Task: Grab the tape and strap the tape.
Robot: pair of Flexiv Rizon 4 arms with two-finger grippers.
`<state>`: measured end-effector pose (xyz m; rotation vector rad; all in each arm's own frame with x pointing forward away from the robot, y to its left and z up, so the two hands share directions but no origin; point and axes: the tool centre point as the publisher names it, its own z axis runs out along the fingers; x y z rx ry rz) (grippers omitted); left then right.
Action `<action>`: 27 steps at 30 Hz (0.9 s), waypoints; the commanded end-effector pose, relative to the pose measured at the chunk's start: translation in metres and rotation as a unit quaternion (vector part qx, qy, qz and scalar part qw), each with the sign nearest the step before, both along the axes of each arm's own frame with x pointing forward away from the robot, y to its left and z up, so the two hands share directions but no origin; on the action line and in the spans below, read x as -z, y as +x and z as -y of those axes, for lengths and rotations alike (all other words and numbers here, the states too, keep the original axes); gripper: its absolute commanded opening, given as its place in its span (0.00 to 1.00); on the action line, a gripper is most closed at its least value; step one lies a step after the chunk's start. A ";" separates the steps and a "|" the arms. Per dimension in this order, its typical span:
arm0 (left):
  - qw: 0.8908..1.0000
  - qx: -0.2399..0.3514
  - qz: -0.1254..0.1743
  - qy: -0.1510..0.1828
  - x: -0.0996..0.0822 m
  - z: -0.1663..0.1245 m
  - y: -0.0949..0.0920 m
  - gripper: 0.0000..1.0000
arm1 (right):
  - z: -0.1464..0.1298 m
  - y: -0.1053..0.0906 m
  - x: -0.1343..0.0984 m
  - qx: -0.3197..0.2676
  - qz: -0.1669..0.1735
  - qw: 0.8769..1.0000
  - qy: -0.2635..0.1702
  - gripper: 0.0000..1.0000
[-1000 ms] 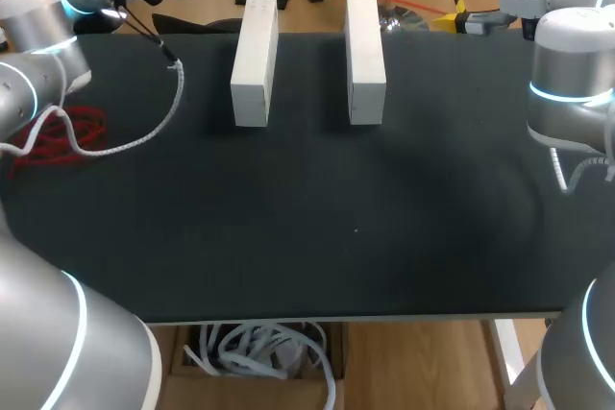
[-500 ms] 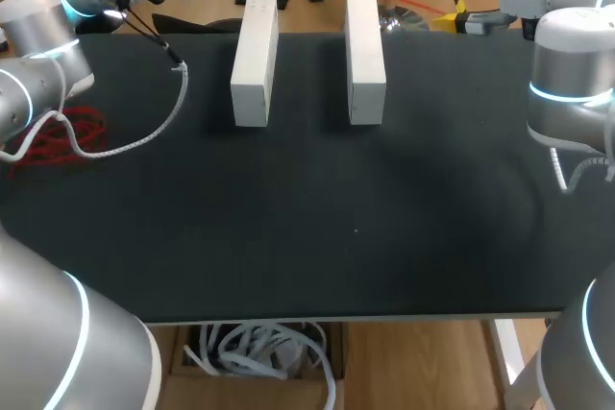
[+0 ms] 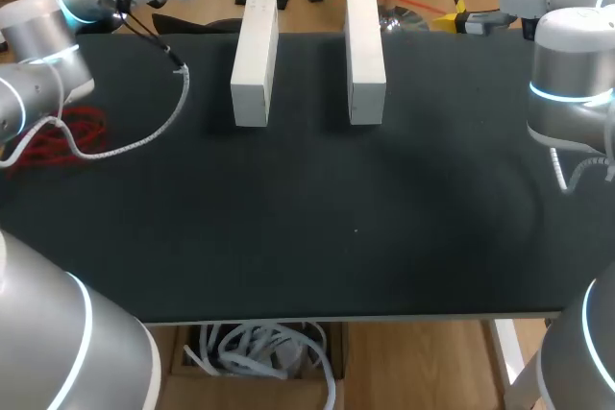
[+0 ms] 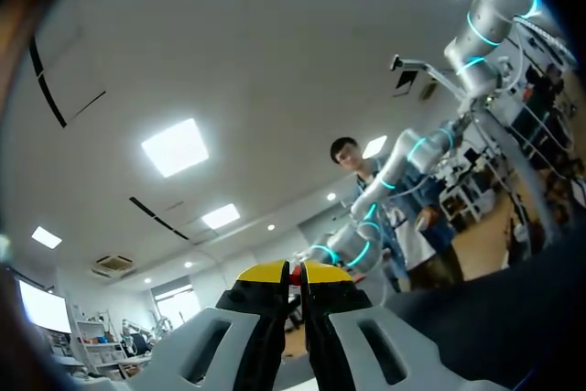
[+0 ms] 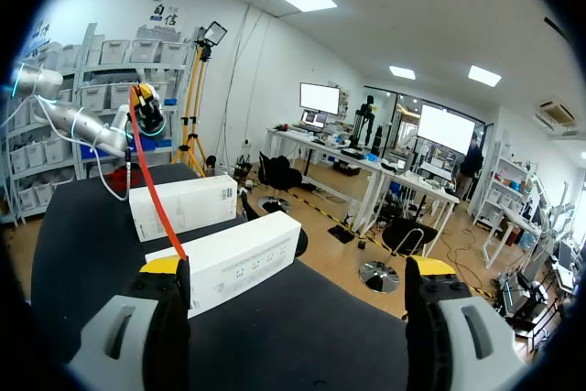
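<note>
1. On the left gripper (image 4: 296, 274), the fingers (image 4: 265, 272) are pressing together, pinching a sliver of the red tape (image 4: 296, 268) between their yellow tips.
2. On the right gripper (image 5: 298, 267), the fingers (image 5: 430, 267) are standing spread wide apart.
3. In the right wrist view, the tape (image 5: 151, 180) is stretching as 1 thin red line from the far-off left gripper (image 5: 146, 103) down to the yellow tip of 1 right finger. There it is passing out of sight, so I cannot tell whether it is touching that finger.
4. The line is crossing in front of 2 white boxes (image 5: 233, 263), which are lying side by side, a gap between them, at the far side of the black table (image 3: 307, 237).
5. In the head view, the left arm (image 3: 38, 36) is coming in at the far left corner and the right arm (image 3: 572, 74) at the far right. Both grippers are hanging past the table's far edge.
</note>
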<state>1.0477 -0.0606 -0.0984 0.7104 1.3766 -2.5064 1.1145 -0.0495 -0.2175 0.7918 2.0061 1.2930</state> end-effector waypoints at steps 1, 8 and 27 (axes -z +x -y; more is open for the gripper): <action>1.000 -0.007 -0.006 0.005 -0.003 0.002 -0.005 0.00 | 0.000 0.000 0.000 0.000 -0.001 1.000 -0.001 1.00; 1.000 0.007 -0.015 0.009 -0.005 0.007 -0.014 0.00 | 0.000 0.000 0.000 0.000 -0.001 1.000 -0.001 1.00; 0.998 -0.010 -0.058 0.014 -0.005 0.005 -0.070 0.00 | 0.000 0.000 0.000 0.000 -0.001 1.000 -0.001 1.00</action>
